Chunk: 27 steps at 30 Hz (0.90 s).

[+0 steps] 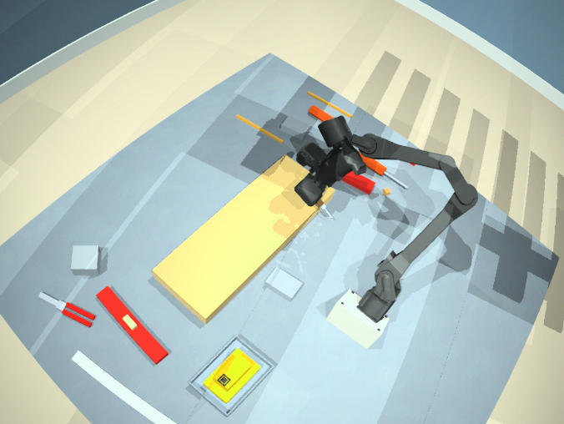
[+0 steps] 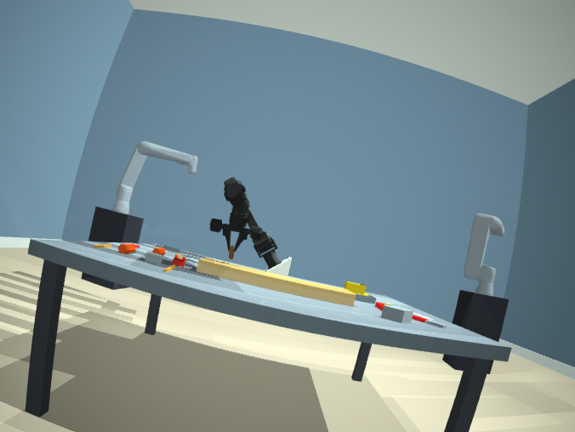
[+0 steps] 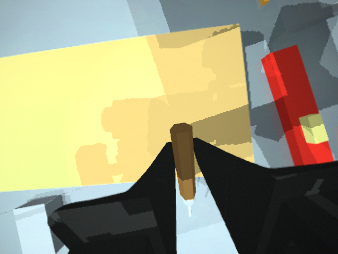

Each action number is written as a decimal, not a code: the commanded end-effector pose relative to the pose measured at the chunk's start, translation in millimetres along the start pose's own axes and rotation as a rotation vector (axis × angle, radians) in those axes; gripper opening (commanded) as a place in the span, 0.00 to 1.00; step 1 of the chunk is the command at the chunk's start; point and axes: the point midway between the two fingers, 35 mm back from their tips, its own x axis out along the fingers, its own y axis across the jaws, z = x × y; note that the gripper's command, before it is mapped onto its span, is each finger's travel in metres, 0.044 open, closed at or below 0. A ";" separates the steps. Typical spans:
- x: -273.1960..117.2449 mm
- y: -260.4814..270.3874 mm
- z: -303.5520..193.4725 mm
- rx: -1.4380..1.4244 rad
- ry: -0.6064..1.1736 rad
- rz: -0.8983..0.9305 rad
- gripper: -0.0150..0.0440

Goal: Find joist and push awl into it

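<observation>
My gripper [image 2: 231,245] [image 3: 182,144] is shut on the awl [image 2: 231,252] [image 3: 183,157] by its brown handle. The awl is off the table, near the panel's far right end in the top view. In the wrist view its thin metal tip points toward the bottom of the picture. The tan floor panel [image 1: 228,237] [image 2: 278,280] [image 3: 50,120] lies flat; no hole can be made out in it. The joist is hidden. The yellow stud finder [image 1: 239,368] [image 2: 355,287] lies in the grey tray [image 1: 250,391].
A red bar [image 1: 360,183] [image 3: 290,105] and an orange-handled screwdriver [image 1: 374,164] lie beyond the panel's far end. A pale block [image 1: 284,283] sits between panel and arm base. Another red bar [image 1: 120,312], red-handled pliers [image 1: 78,314] and a grey block [image 1: 85,259] lie left.
</observation>
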 end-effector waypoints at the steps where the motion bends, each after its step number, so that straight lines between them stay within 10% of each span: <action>1: -4.0 13.3 20.5 0.043 -0.136 0.019 0.25; 27: -25.2 65.2 65.0 0.026 -0.721 0.006 0.25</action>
